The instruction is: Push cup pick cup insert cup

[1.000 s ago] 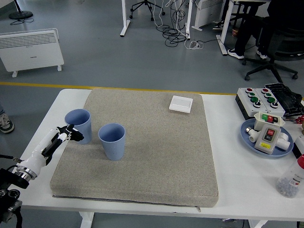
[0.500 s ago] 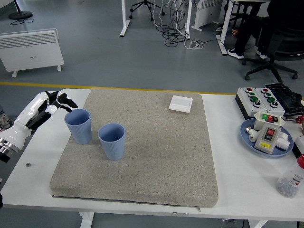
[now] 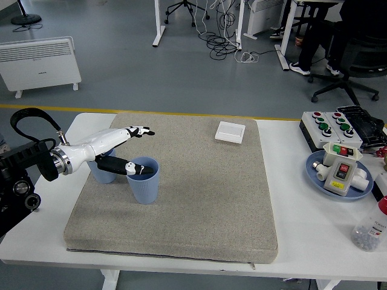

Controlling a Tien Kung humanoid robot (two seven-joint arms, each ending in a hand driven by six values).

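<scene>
Left hand, fingers wide and empty, has swung in over the two blue cups, ready to grasp one.

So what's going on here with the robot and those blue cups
The robot's left hand is reaching in from the left over the grey mat, fingers spread and holding nothing. Its thumb sits at the rim of the nearer blue cup, while the other fingers extend above. The second blue cup stands just behind, mostly hidden by the arm. Both cups are upright and separate, so nothing is nested yet. The right arm is out of view.
</scene>
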